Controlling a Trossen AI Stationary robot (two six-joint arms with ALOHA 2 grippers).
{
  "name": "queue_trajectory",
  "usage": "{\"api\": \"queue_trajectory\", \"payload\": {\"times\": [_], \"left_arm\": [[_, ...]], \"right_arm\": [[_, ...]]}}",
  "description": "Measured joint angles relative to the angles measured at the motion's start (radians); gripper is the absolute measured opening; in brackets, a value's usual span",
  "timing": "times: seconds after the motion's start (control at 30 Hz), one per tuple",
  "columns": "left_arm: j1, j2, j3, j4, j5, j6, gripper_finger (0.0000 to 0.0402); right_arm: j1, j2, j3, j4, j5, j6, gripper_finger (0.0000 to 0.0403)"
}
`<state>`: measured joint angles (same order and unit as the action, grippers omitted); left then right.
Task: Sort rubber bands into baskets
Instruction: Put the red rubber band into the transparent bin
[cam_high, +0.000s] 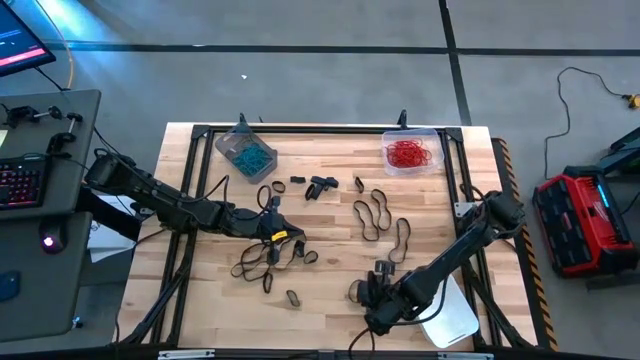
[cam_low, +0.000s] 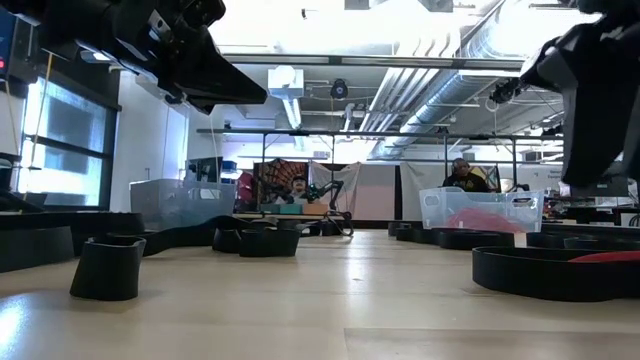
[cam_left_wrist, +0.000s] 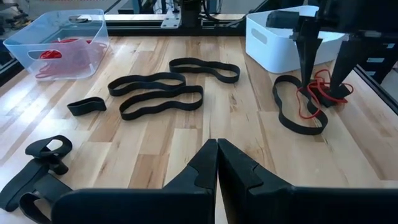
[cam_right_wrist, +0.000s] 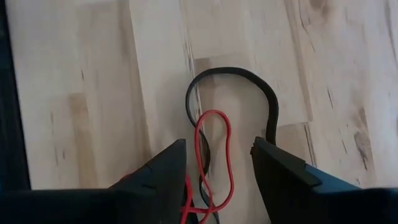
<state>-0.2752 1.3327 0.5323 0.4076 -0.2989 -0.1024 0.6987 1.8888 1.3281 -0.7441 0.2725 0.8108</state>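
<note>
Right wrist view: the right end effector (cam_right_wrist: 217, 163) stands open low over the table (cam_right_wrist: 74, 93), fingers either side of a red rubber band (cam_right_wrist: 214, 149) lying on a black band (cam_right_wrist: 264, 99), gripping nothing. Left end effector (cam_left_wrist: 217, 165) is shut and empty, mid-table. The whitish basket (cam_left_wrist: 273, 40) sits just beside

Two dark jointed arms, wedge-shaped black fingers (cam_right_wrist: 283, 171)

A pale butcher-block worktop (cam_high: 330, 240) stands on a grey concrete floor (cam_high: 300, 70) crossed by dark lines. Off its left edge sits a grey desk (cam_high: 40, 200) with a red-lit keyboard (cam_high: 18, 183); off its right edge, a red case (cam_high: 580, 222). Overhead, silver ducts (cam_low: 440, 90) run beneath a bright ceiling.
</note>
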Motion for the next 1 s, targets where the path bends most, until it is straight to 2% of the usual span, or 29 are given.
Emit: {"api": "queue_trajectory", "payload": {"times": [0.43,0.63,0.73,0.87,1.0], "left_arm": [[0.0,0.0,0.0,0.0,0.0,0.0,0.0003],[0.0,0.0,0.0,-0.007,0.0,0.0,0.0003],[0.0,0.0,0.0,-0.015,0.0,0.0,0.0003],[0.0,0.0,0.0,-0.023,0.0,-0.001,0.0003],[0.0,0.0,0.0,-0.022,0.0,-0.001,0.0003]], "right_arm": [[0.0,0.018,0.0,0.017,-0.044,-0.007,0.0147],[-0.006,0.073,0.0,0.022,-0.13,-0.01,0.0126],[-0.007,0.09,0.0,0.022,-0.139,-0.031,0.0116],[-0.007,0.088,0.0,0.017,-0.137,-0.034,0.0089],[-0.007,0.088,0.0,0.003,-0.132,-0.034,0.0043]]}}
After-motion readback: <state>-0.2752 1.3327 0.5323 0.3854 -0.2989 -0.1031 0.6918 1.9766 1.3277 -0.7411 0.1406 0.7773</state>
